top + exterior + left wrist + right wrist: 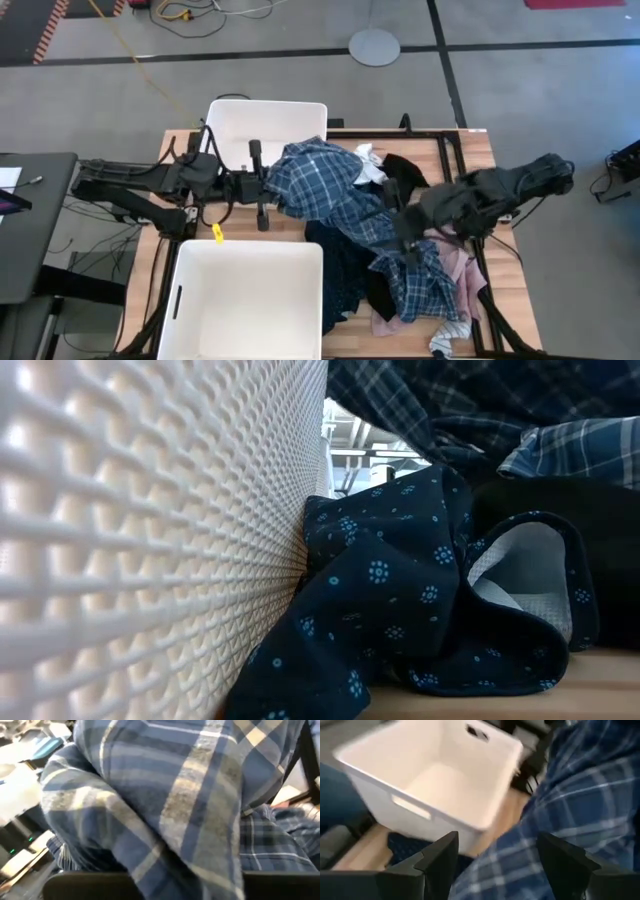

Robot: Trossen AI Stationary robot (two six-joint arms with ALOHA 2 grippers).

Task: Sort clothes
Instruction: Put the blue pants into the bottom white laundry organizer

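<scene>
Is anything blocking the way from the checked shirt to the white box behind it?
Nothing visible does. The left gripper is shut on the plaid shirt, which is held up in the air near the far white bin. The right gripper is open over the shirt's other end.

No readable text, labels, brands, numbers or signs on bins, garments, table, floor or arms.
</scene>
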